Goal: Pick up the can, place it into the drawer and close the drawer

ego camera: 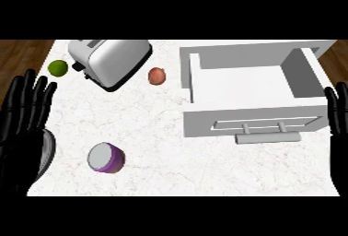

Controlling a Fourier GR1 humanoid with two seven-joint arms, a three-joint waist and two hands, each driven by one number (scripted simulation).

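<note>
Nearest, the purple can (105,157) sits on the white counter (190,170), well left of the open drawer (238,87) and nearer than its handle (267,137). Both hands are spread wide with straight fingers, holding nothing: the left hand (24,115) far left of the drawer, the right hand (338,110) just beside its right wall. Farther off, left of the drawer, stand a reddish-brown round thing (157,76), a toaster (112,60) and a lime (58,67).

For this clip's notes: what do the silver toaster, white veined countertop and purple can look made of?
Silver toaster: likely polished metal, from its pale sheen. White veined countertop: marble or a stone-look laminate, from the faint veins. Purple can: probably metal with a matte grey lid, though its look leaves that open.
</note>
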